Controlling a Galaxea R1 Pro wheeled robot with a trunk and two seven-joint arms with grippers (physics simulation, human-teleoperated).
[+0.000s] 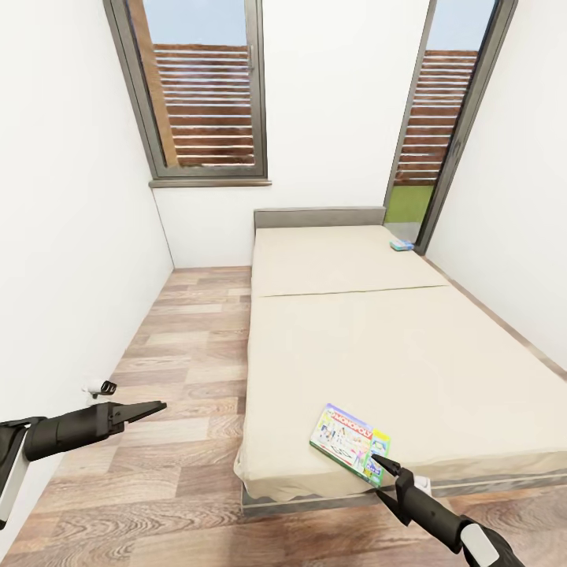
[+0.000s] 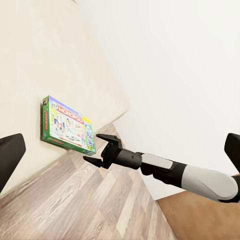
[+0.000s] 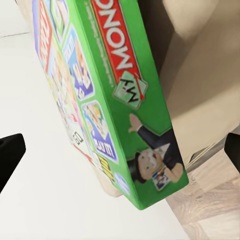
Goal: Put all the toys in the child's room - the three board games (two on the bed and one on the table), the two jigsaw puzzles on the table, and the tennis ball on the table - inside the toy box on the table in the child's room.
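The white and green Monopoly board game lies flat near the foot corner of the beige bed. A smaller blue board game rests at the far right by the grey headboard. My right gripper is open at the Monopoly box's near corner. In the right wrist view the box looms close, with the dark fingertips spread wide on either side of it. My left gripper hangs open over the floor left of the bed. The left wrist view looks across at the right gripper and the box.
Wood floor runs along the bed's left side between it and the white wall. A small white and black fitting sits low on that wall. A window and a tall glazed door stand behind the headboard.
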